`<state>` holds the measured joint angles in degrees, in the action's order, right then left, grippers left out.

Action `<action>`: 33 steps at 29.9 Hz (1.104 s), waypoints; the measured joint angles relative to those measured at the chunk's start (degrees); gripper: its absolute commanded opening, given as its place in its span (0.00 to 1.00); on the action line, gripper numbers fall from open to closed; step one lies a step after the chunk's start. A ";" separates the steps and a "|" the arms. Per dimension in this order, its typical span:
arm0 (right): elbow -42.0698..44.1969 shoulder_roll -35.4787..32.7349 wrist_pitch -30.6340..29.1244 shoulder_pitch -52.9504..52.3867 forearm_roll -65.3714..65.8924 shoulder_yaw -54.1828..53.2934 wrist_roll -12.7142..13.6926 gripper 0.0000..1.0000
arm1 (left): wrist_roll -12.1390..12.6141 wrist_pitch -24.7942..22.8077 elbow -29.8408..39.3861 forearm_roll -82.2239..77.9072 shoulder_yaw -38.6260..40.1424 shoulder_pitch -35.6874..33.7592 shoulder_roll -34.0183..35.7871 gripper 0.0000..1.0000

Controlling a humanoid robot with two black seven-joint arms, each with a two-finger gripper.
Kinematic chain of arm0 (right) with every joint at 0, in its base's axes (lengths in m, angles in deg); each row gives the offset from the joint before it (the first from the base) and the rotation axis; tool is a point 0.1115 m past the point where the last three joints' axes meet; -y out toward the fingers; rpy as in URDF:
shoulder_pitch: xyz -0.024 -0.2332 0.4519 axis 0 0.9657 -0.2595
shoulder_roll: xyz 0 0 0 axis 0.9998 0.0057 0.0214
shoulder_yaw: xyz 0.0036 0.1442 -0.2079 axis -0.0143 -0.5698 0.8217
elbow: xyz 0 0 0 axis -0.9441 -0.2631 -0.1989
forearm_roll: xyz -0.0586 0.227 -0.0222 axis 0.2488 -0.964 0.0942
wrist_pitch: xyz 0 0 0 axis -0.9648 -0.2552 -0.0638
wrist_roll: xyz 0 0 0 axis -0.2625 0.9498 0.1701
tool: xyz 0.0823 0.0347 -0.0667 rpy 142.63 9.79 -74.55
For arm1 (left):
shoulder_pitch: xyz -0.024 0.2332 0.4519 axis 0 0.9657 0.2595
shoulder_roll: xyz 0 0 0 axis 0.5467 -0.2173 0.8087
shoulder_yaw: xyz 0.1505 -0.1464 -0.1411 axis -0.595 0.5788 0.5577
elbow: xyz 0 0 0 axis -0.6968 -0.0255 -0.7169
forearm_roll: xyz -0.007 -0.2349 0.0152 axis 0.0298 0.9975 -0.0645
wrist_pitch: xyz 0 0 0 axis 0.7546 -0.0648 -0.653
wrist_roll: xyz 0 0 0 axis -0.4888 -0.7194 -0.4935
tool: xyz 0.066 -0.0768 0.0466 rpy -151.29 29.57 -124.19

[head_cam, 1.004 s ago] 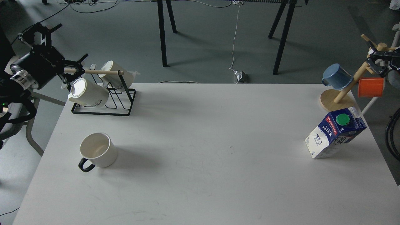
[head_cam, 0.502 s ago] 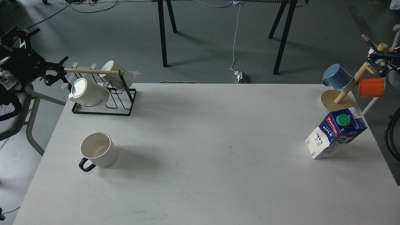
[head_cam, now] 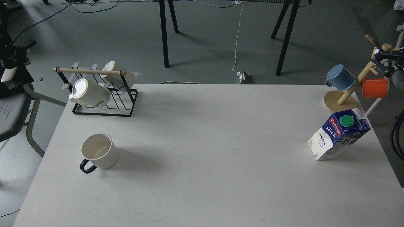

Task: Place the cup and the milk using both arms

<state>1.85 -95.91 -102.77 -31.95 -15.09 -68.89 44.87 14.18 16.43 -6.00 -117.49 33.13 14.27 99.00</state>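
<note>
The cup [head_cam: 99, 151] stands upright in the lower left of the frame on the white table [head_cam: 202, 176], its mouth open to the ceiling and its black loop handle pointing toward the bottom left corner; the milk [head_cam: 339, 133] stands at the right edge of the frame, just below the wooden mug tree [head_cam: 345, 94] with its blue and orange cups. Neither is held. At the far upper left only a dark fragment of the left arm [head_cam: 12, 53] shows against the frame edge, and I cannot make out a pincer there at all. At the upper right the right gripper [head_cam: 383, 61] sits close to the top of the tree's post, well above the milk, and it is too small and dark to tell whether it is released or clenched. To my eye the step in hand is the reach, not yet begun. Doing it well probably means bringing the left arm down onto the cup's side away from the wire mug rack [head_cam: 101, 94], and lowering the right one clear of the tree's pegs before closing across the carton's narrow body below the green cap.
</note>
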 measured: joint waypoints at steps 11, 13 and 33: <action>0.41 -0.12 0.00 1.34 -0.07 -0.09 0.00 0.99 | -15.20 0.01 21.99 -33.79 -0.37 2.08 9.03 1.00; 0.52 -0.14 0.00 1.47 -0.05 -0.10 0.00 0.99 | -15.58 0.02 25.45 -39.00 -0.53 3.14 10.35 1.00; 0.33 0.31 0.00 2.86 0.00 0.06 0.00 0.99 | -29.55 0.04 29.28 -75.22 -22.35 4.61 19.19 1.00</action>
<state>2.18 -95.60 -102.77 -29.09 -15.09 -68.83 44.87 -15.37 16.47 23.27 -192.72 10.78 18.88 118.20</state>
